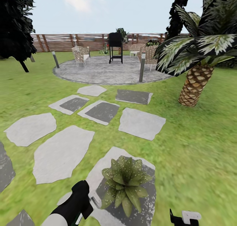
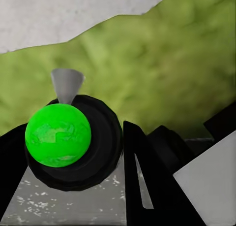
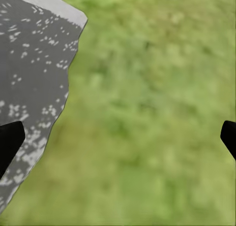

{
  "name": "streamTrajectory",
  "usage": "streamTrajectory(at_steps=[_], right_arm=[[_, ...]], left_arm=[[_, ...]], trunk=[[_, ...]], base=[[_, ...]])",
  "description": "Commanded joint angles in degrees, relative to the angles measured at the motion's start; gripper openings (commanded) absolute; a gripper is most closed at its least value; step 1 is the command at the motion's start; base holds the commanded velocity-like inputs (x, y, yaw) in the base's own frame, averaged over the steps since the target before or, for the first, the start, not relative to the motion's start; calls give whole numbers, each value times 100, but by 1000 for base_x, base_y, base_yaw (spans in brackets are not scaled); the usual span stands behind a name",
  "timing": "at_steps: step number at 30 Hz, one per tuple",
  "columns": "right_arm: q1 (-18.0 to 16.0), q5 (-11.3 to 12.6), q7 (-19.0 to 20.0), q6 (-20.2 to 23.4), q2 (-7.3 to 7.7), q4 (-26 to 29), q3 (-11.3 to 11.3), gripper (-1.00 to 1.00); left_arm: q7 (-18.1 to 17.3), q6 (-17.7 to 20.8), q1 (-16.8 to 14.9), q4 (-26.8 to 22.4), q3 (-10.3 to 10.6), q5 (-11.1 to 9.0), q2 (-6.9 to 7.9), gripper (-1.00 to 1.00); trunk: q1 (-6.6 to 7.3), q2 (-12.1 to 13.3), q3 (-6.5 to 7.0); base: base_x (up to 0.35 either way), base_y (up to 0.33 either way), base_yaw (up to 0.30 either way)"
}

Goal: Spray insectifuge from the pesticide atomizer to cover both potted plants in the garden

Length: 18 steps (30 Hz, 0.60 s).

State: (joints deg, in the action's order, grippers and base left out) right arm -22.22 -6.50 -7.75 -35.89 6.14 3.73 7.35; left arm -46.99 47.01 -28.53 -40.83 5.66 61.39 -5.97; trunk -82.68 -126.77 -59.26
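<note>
One potted plant [image 1: 125, 184], a rosette of pointed green leaves dotted with white specks of insectifuge, stands on a grey stepping stone [image 1: 146, 206] that is also speckled white. My left gripper [image 1: 81, 195] hangs just beside the plant on its left, over the stone's edge. In the left wrist view my left gripper [image 2: 73, 174] is shut on the pesticide atomizer [image 2: 59, 135], a black body with a bright green ball and a grey cone nozzle. My right gripper [image 1: 184, 218] is low over the grass to the plant's right. Its fingers [image 3: 10, 142] stand wide apart and hold nothing.
Several flat grey stepping stones [image 1: 62, 152] lead over the lawn to a round paved patio [image 1: 105, 71] with a black grill [image 1: 116, 48], wicker chairs and short post lights [image 1: 142, 67]. A striped-leaf palm [image 1: 195, 83] stands at the right. A wooden slat fence [image 1: 62, 42] closes the back.
</note>
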Motion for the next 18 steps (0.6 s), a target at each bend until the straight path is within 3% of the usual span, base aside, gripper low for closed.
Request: streamTrajectory(at_steps=[1, 9, 18], right_arm=[[-2, -62, -24, -15, -1, -3, 38, 100], [-2, -62, -24, -15, -5, -3, 38, 100], [-2, -62, -24, -15, -1, -3, 38, 100]], left_arm=[[-56, 10, -3, -4, 12, 53, 5, -100], [-56, 10, -3, -4, 17, 35, -9, -100], [-56, 8, -3, -12, 7, 31, -17, -100]], trunk=[[1, -2, -5], [1, -2, -5], [1, -2, -5]], base=[[2, 0, 276], [0, 0, 255], [104, -168, 9]])
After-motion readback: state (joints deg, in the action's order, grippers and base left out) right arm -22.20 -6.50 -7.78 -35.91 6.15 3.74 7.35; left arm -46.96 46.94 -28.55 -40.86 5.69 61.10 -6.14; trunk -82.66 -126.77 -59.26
